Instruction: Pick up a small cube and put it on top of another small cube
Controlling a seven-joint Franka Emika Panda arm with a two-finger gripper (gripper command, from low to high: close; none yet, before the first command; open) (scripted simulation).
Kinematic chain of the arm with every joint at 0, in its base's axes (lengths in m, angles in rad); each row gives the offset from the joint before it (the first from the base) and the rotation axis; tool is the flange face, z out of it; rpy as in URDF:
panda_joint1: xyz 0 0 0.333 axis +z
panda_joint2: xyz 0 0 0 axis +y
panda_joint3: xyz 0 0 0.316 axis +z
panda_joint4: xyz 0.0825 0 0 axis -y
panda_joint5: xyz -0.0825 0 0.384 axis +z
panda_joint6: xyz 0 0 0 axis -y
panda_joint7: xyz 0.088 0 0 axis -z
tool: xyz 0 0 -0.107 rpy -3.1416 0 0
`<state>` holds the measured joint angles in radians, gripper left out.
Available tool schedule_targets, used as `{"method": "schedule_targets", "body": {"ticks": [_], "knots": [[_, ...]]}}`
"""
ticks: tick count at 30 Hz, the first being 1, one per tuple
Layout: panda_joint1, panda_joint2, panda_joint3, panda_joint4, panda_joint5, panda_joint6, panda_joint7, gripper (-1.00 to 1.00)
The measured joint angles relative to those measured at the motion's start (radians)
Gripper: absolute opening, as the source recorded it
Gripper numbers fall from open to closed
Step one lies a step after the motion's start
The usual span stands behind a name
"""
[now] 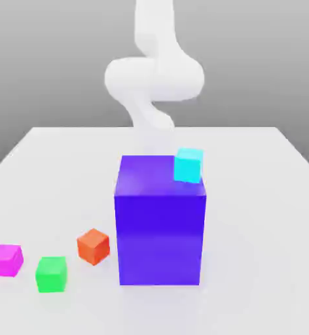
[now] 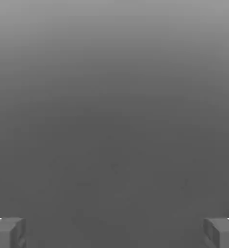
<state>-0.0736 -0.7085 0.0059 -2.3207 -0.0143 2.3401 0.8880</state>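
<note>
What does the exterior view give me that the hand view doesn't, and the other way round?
Exterior view: the magenta cube, green cube and orange cube on the pale table, the blue block, and the cyan cube, apparently on its top.
Hand view: the end effector, its two fingers spread wide with nothing between them.
Both: part of the robot.

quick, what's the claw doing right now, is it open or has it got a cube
Claw: open, its two fingers wide apart with nothing between them.
</note>
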Motion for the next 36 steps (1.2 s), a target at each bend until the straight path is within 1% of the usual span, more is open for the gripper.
{"method": "schedule_targets", "body": {"ticks": [8, 12, 16, 20, 24, 27, 30, 31, 36], "knots": [[-0.207, 0.297, -0.016, -0.067, -0.058, 0.130, 0.293, 0.00], [-0.290, 0.442, -0.047, -0.100, -0.078, 0.193, 0.430, 0.00], [-0.358, 0.586, -0.092, -0.133, -0.076, 0.258, 0.552, 0.00], [-0.454, 0.731, -0.134, -0.167, -0.035, 0.324, 0.646, 0.00], [-0.507, 0.876, -0.151, -0.200, 0.055, 0.388, 0.704, 0.00], [-0.544, 0.985, -0.134, -0.197, 0.118, 0.457, 0.699, 0.00], [-0.574, 1.094, -0.100, -0.177, 0.152, 0.540, 0.678, 0.00], [-0.579, 1.117, -0.093, -0.173, 0.159, 0.558, 0.672, -1.00], [-0.579, 1.117, -0.093, -0.173, 0.158, 0.560, 0.674, -1.00]]}}
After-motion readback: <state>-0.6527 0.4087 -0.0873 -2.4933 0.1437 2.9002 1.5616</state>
